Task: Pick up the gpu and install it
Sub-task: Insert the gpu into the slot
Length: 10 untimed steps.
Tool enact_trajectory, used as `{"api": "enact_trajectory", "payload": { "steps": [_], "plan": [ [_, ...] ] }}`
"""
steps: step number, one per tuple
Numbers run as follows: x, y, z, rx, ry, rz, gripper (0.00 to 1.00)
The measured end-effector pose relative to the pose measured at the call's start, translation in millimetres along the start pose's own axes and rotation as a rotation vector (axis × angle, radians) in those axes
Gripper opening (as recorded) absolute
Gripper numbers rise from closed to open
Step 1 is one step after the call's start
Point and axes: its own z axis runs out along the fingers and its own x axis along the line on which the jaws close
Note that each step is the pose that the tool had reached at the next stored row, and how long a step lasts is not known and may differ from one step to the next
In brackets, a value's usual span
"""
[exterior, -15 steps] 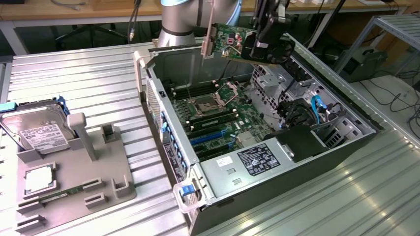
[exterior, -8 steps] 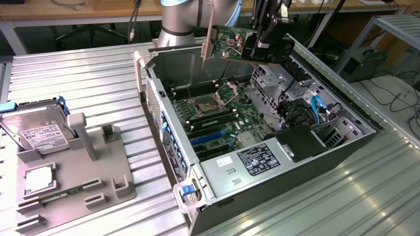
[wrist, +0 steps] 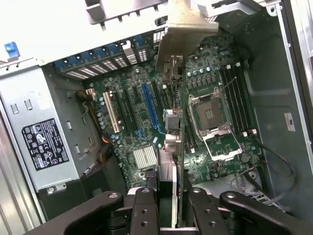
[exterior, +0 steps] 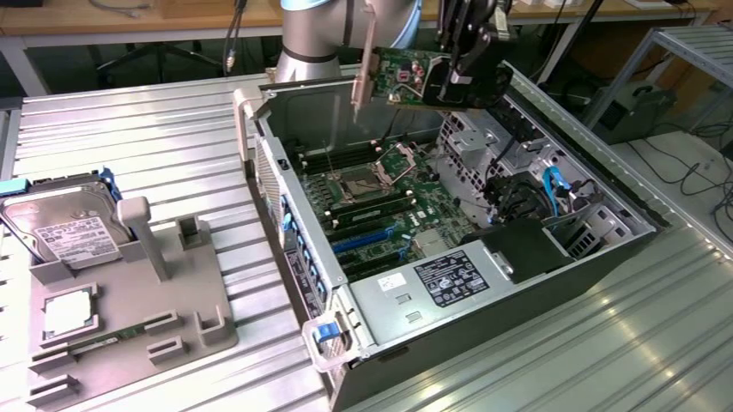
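claw [exterior: 461,79] is clamped tight on the gpu [exterior: 399,75], a thin green board with a pale metal end bracket, held up over the open pc case [exterior: 458,360], above the motherboard [exterior: 390,210]

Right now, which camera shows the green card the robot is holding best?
The exterior view. There the gpu shows its green face and pale bracket, held by the gripper above the open computer case. The wrist view sees it edge-on, a thin strip over the motherboard.
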Motion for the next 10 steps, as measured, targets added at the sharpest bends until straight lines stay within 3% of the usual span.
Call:
{"api": "enact_trajectory", "payload": {
  "steps": [10],
  "plan": [
    [1.2,-0.2,0.0,0.0,-0.0014,-0.104,0.28]
  ]
}}
